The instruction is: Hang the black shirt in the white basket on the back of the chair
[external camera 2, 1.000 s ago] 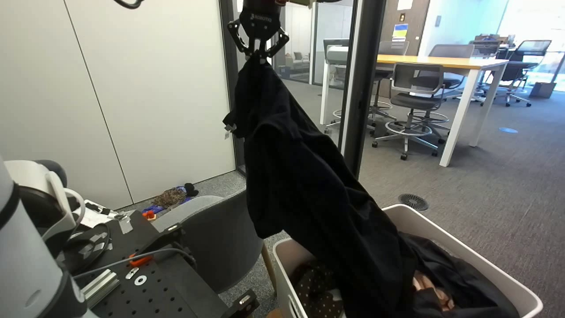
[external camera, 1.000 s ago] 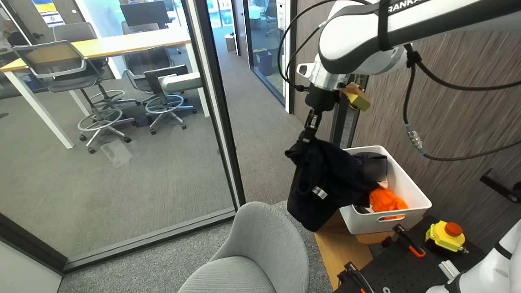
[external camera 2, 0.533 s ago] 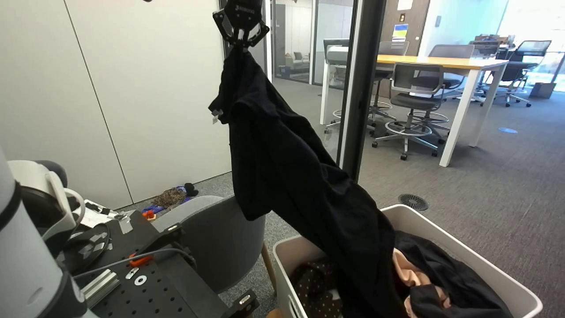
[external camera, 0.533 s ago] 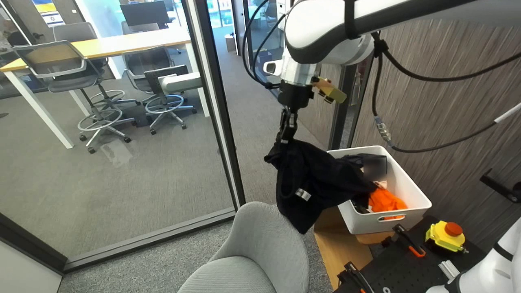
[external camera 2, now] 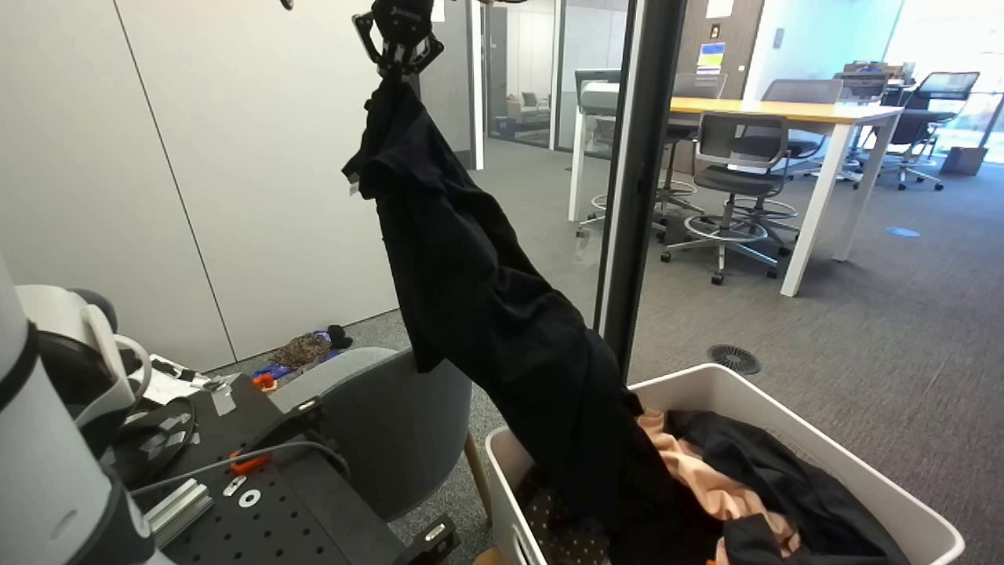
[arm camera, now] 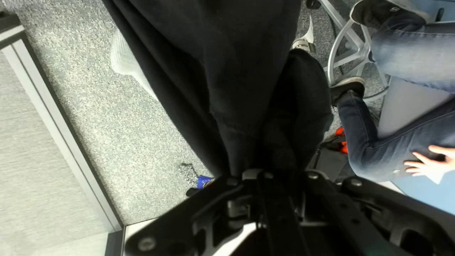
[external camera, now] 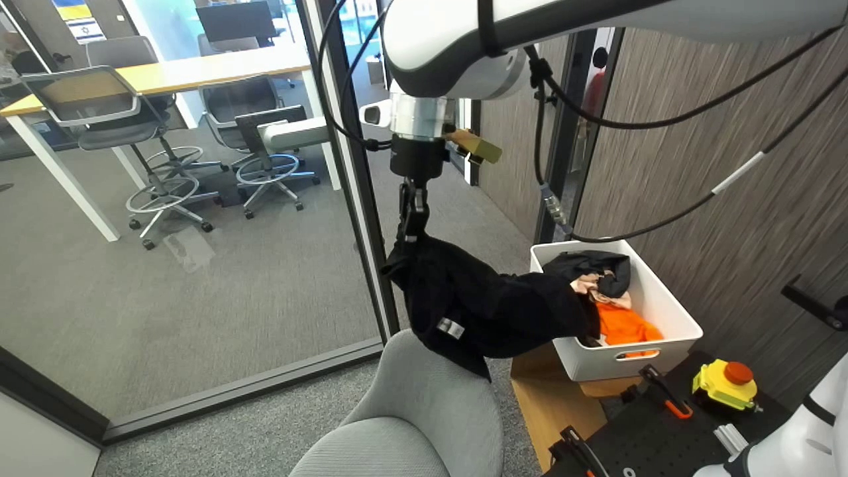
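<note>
Black shirt (external camera 2: 502,314) slung between gripper (external camera: 411,233) and white basket (external camera: 589,364)

The arm (external camera: 437,40) extends from the upper right of an exterior view, gripper pointing down, clamped on the shirt's upper end. The shirt slopes into the basket; one corner overlaps the chair back (external camera: 454,401), contact unclear.

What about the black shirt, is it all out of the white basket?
No, in an exterior view the black shirt runs from the gripper down into the white basket.
</note>
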{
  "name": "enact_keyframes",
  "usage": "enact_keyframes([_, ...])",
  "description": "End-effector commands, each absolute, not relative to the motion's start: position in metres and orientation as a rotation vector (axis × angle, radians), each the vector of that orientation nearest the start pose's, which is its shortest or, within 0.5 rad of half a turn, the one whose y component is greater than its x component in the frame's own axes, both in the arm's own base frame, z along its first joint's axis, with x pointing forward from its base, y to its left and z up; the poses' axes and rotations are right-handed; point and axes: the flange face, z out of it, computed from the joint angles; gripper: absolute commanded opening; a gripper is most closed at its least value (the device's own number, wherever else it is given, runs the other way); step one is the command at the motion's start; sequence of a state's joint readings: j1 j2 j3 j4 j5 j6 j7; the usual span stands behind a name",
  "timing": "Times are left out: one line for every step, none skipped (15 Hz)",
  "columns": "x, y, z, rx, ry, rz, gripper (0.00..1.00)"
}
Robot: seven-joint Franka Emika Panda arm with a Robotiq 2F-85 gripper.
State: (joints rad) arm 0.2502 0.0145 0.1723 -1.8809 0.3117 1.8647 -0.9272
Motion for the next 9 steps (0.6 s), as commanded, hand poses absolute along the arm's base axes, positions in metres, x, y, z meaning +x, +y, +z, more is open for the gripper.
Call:
enact_keyframes([0.523,0.280,0.526,-2.244,-1.715,-0.084,0.08])
enact_keyframes([0.526,0.283,0.527,-2.233,-1.721,-0.090,0.08])
enact_keyframes([0.530,0.284,0.526,-2.215,-1.723,-0.087,0.07])
enact_keyframes([0.533,0.287,0.528,-2.197,-1.715,-0.088,0.07])
enact_keyframes([0.534,0.293,0.530,-2.185,-1.724,-0.073,0.08])
enact_keyframes([0.536,0.296,0.530,-2.199,-1.726,-0.078,0.08])
enact_keyframes([0.540,0.297,0.524,-2.193,-1.728,-0.067,0.07])
enact_keyframes([0.545,0.296,0.516,-2.185,-1.721,-0.058,0.07])
enact_keyframes([0.549,0.294,0.508,-2.175,-1.712,-0.044,0.07])
